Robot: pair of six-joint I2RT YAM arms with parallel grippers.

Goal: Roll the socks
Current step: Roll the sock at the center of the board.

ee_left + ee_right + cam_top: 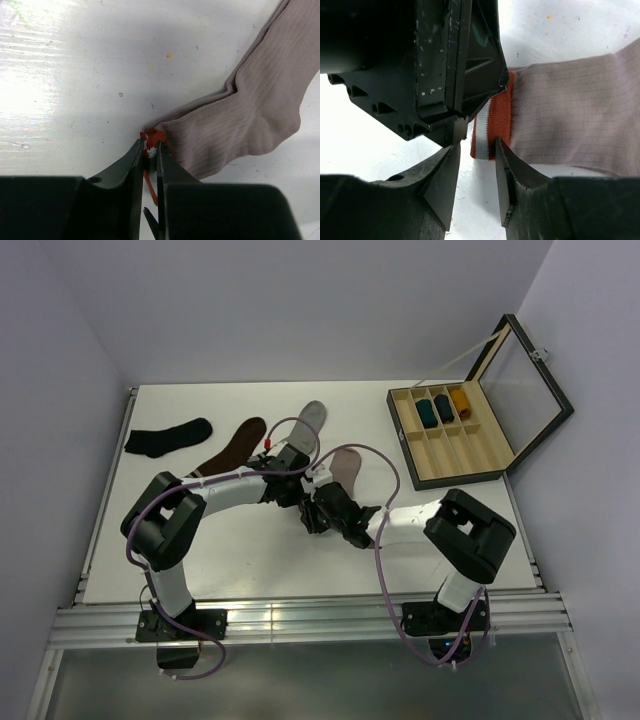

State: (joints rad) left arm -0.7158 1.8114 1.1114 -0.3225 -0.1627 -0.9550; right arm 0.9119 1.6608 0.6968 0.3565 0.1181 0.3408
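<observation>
Jaws are hard to read from the top view, where the left gripper (296, 490) and the right gripper (318, 512) crowd together over the middle of the table (250, 560), covering the near end of the pink sock (347, 465). We see its toe pointing away from the arms. The grey sock (313, 420) lies just beyond it, apart from both grippers. A brown sock (233, 445) and a black sock (168, 436) lie further left, and a wooden box (455, 455) with its lid raised stands at the right. From the left wrist, we see the left gripper's (150, 149) jaws pressed almost together on the red-and-white cuff (152, 136), a bunched corner of it pinched between the tips. The rest of the pink sock spreads away up and to the right, flat on the table. From the right wrist, the right gripper's (476, 152) jaws stand parted with a clear gap and clamp nothing. The lower end of the striped cuff sits at the mouth of that gap, between the two tips. We cannot tell whether the right-hand finger (506, 170) touches it. The left gripper's black body fills the upper left, its tip on the cuff's top corner.
</observation>
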